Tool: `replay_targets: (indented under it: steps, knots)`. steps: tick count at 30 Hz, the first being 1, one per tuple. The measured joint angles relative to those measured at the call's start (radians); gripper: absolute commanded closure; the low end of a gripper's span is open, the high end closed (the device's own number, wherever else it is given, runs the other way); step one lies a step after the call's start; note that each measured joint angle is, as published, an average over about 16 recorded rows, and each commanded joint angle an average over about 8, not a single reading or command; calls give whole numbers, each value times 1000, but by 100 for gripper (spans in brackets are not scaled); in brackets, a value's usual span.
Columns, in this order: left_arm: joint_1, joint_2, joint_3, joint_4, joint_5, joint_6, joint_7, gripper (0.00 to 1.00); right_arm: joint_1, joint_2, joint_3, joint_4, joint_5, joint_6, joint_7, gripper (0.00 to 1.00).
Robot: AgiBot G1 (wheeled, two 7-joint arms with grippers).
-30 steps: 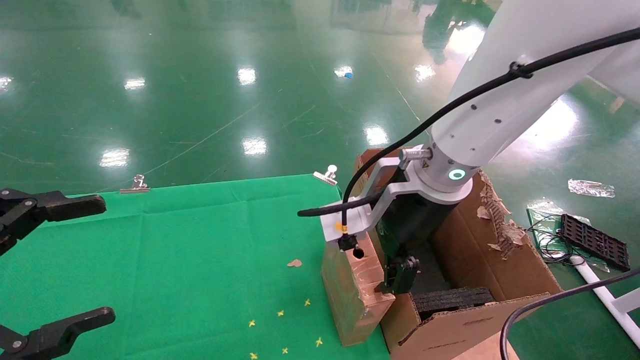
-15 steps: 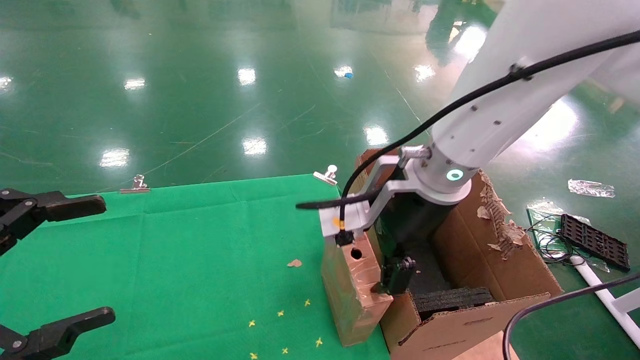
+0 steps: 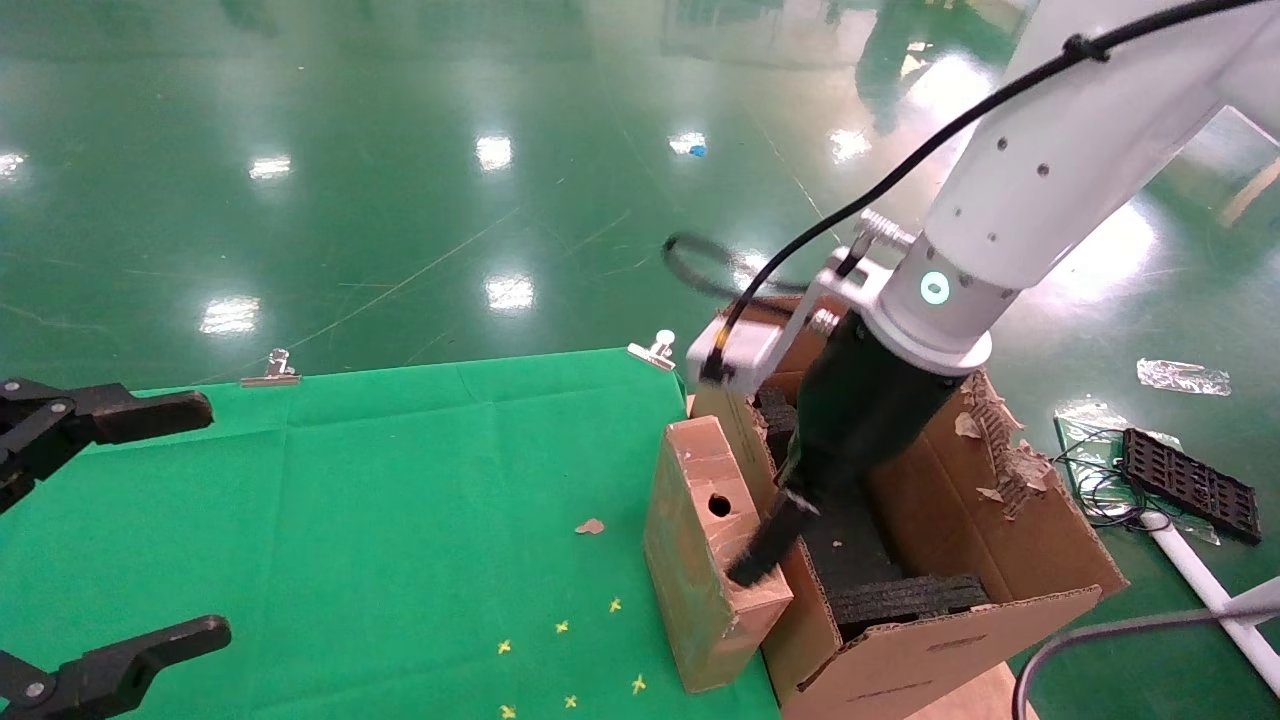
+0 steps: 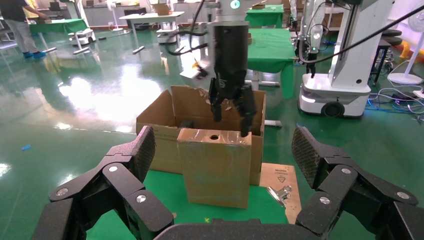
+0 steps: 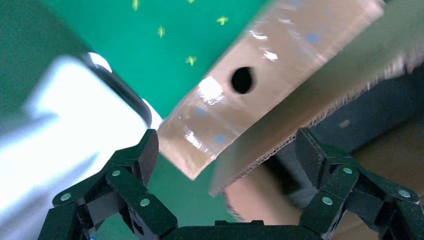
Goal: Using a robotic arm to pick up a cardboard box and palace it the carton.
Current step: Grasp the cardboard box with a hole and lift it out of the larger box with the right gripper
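The cardboard box [image 3: 700,570] stands upright on the green cloth with its holed narrow face up, leaning against the carton's [image 3: 1010,530] left wall. The robotic arm's right gripper [image 3: 770,545] hangs tilted over the box's top edge and the carton wall, open and holding nothing. In the right wrist view the box [image 5: 260,75] and the carton wall [image 5: 310,105] lie between the spread fingers [image 5: 135,165]. The left wrist view shows the box [image 4: 215,170], the carton [image 4: 155,125] and the right gripper [image 4: 231,117] above them. My left gripper [image 3: 215,518] is open at the far left.
Black foam blocks [image 3: 900,600] line the carton, and its right wall is ragged [image 3: 1000,440]. Binder clips [image 3: 655,350] [image 3: 270,370] hold the cloth's far edge. A cardboard scrap [image 3: 590,526] lies on the cloth. A black tray [image 3: 1190,485] and cables lie on the floor at the right.
The right arm has turned at the wrist, and its camera block has lifted off the box top. The box stays standing against the carton. The left arm has not moved.
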Motion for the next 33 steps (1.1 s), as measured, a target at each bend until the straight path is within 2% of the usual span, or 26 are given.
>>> replay_targets:
  steps: [5,12,13,15,20,21,23,26,28,31,33]
  knots:
    - [0,0,0,0,0,0,0,0,-28,-28,-35,-146,82,-2,44,0]
    - [0,0,1,0,-1,0,0,0,-59,-77,-76,-284,136,2,22,1]
    - [0,0,1,0,-1,0,0,0,-64,-86,-82,-300,139,3,16,6]
    - [0,0,1,0,-1,0,1,0,-71,-104,-93,-331,141,5,6,24]
    - [0,-1,1,0,-1,-1,1,0,-88,-146,-118,-393,140,10,-16,85]
    - [0,-1,1,0,-1,-1,1,0,-91,-154,-122,-404,140,11,-20,93]
    - [0,-1,2,0,-1,-1,1,3,-97,-168,-129,-422,139,12,-28,99]
    - [0,-1,2,0,-1,-1,1,22,-105,-185,-137,-445,139,13,-39,100]
    - [0,-1,2,0,-1,-1,1,40,-110,-195,-143,-458,140,13,-45,100]
    - [0,-1,2,0,-1,-1,1,73,-115,-206,-152,-473,140,12,-53,100]
    - [0,-1,2,0,-2,-1,1,87,-117,-211,-158,-481,141,11,-57,100]
